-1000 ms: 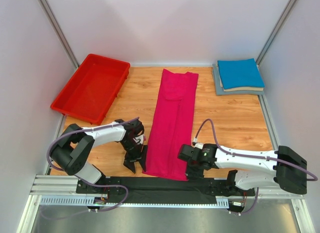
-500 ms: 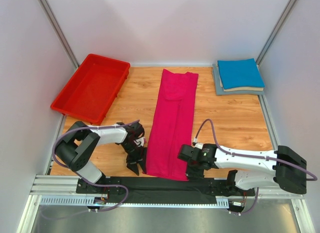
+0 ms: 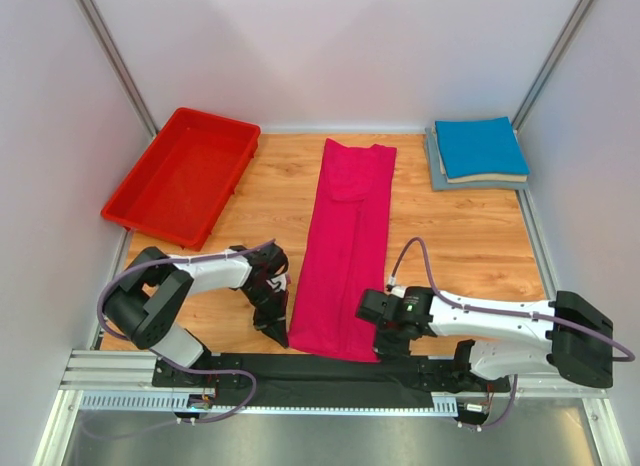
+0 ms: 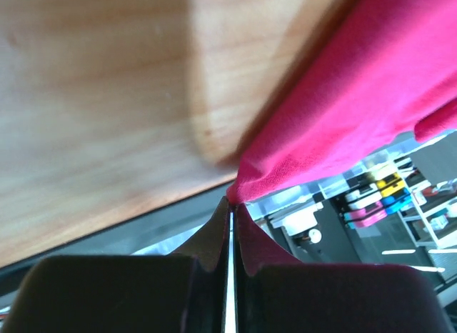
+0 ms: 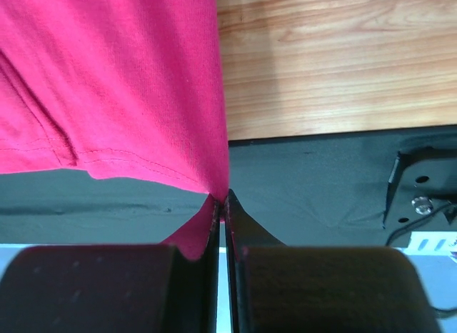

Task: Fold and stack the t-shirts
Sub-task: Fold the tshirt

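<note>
A long shirt point(image 3: 345, 246) lies down the middle of the table point(image 3: 450, 236), running from far to near. A bin point(image 3: 185, 171) sits at the far left, well apart from the long shirt. In the far right corner is a stack point(image 3: 478, 156) of folded shirts: the top shirt point(image 3: 480, 144) lies over the bottom shirt point(image 3: 432, 161), which shows along the stack's left and near sides. The left gripper point(image 3: 279, 336) is at the long shirt's near left corner and the right gripper point(image 3: 385, 351) at its near right corner. A mat point(image 3: 320, 371) runs along the near edge, and the long shirt's near hem reaches it.
</note>
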{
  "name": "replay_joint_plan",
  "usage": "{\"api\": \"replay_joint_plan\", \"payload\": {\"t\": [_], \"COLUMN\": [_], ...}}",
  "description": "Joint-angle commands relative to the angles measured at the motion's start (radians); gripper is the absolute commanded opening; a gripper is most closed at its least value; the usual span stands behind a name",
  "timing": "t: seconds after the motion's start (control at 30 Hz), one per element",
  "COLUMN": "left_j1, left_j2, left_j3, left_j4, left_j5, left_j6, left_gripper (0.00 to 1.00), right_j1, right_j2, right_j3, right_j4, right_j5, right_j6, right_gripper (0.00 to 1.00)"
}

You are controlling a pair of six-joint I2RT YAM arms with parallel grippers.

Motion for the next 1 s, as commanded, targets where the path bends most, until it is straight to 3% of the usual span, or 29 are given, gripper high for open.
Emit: {"api": "replay_joint_plan", "payload": {"t": [0.0, 0.2, 0.37, 0.7, 0.97], "left_j1": [-0.004, -0.005, 0.001, 0.083, 0.238], "left_j2": [-0.054, -0.046, -0.008, 0.179, 0.427], "left_j3": [0.007, 0.06, 0.158, 0.451, 0.844], "left_j4": [-0.024, -0.07, -0.127, -0.295, -0.444], "left_j5": [0.018, 0.026, 0.013, -0.123, -0.171], "left_j6": [-0.065, -0.089, -0.089, -0.009, 0.071], "left_gripper": [0.0, 0.0, 0.0, 0.0, 0.0], "right_j1": [0.007, -0.01, -0.077, -0.427, -0.623], "right_j2": [-0.026, -0.003, 0.026, 0.156, 0.366], "right_j3": [0.057, 0.091, 0.123, 0.261, 0.514], "right_j4": [-0.073, -0.105, -0.125, -0.133, -0.163], "right_j5": [0.03, 0.058, 0.046, 0.012, 0.012], "right_j6": [-0.011, -0.037, -0.167, -0.528, -0.729], "right_gripper": [0.0, 0.0, 0.0, 0.0, 0.0]}}
